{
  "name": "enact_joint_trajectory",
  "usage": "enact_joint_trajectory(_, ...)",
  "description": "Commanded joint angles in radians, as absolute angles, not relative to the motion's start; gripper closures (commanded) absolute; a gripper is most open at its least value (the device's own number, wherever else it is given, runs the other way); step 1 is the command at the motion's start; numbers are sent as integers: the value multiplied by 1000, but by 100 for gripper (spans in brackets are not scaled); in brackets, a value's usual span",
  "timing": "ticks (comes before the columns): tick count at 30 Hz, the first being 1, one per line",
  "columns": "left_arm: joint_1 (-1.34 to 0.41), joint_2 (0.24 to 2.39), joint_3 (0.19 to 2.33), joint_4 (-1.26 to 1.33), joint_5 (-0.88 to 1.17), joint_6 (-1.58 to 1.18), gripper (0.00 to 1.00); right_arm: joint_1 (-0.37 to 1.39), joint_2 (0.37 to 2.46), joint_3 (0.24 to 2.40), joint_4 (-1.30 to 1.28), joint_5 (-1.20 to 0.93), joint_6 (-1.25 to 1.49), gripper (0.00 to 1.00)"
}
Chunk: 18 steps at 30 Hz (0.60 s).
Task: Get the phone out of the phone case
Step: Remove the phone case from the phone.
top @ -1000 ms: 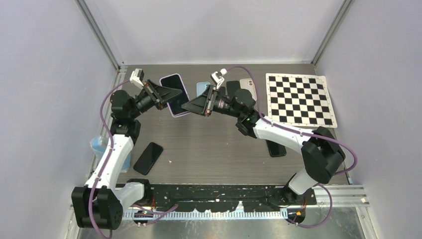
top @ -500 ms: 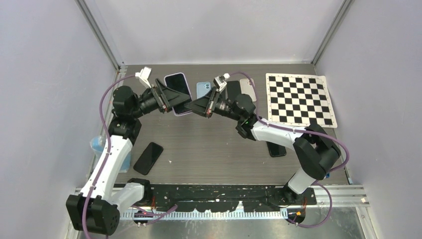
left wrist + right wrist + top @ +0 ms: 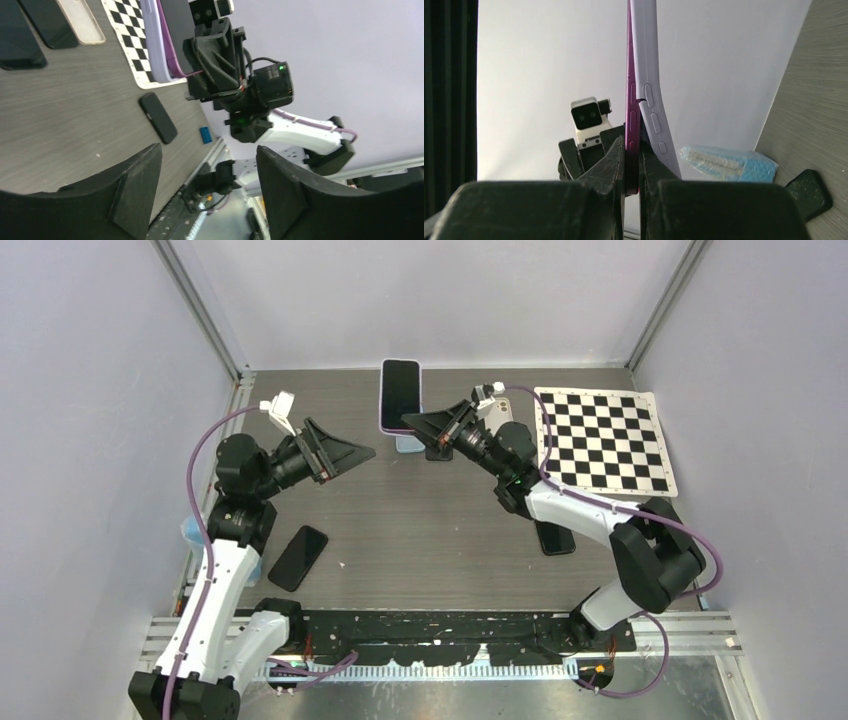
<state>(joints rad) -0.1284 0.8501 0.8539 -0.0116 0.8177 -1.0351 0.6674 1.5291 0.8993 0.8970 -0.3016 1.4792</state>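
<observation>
The phone (image 3: 400, 390), dark screen up, is held above the back of the table by my right gripper (image 3: 409, 425), which grips its near end. In the right wrist view the fingers are shut on the phone's purple edge (image 3: 630, 115), and the lavender phone case (image 3: 650, 105) bows away from that edge beside the right finger. My left gripper (image 3: 362, 453) hangs open and empty to the left of the phone, apart from it. Its wrist view shows wide, bare jaws (image 3: 207, 185), with the right arm holding the cased phone (image 3: 175, 40) beyond them.
One black phone lies on the table near each arm. A checkerboard sheet (image 3: 603, 438) lies at the back right. More phones and cases (image 3: 497, 412) lie behind the right gripper. A blue packet (image 3: 195, 530) sits at the left edge.
My left gripper let go of the phone, opened and moved toward the front. My right gripper shut on the phone and carried it right and toward the back.
</observation>
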Motion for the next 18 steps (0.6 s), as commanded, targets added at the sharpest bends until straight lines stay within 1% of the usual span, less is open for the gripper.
enact_joint_trajectory(1, -123, 850, 833, 45, 831, -977, 37, 667, 1437, 962, 849, -253, 1522, 99)
enact_joint_trajectory(4, -122, 853, 835, 50, 831, -969, 41, 667, 1408, 961, 776, -239, 1526, 99)
enact_joint_trajectory(7, -122, 858, 828, 83, 830, -977, 39, 669, 1387, 961, 754, -245, 1537, 99)
enact_joint_trajectory(9, -122, 867, 824, 90, 825, -967, 40, 669, 1380, 958, 743, -246, 1555, 99)
enact_joint_trajectory(12, -122, 883, 822, 96, 816, -944, 50, 671, 1373, 962, 724, -266, 1580, 99)
enact_joint_trajectory(14, -123, 897, 824, 119, 834, -934, 53, 678, 1365, 966, 718, -277, 1582, 99)
enact_joint_trajectory(16, -124, 905, 824, 141, 859, -933, 53, 689, 1360, 967, 707, -278, 1578, 99)
enact_joint_trajectory(18, -132, 900, 818, 156, 859, -929, 50, 700, 1359, 968, 699, -278, 1581, 99)
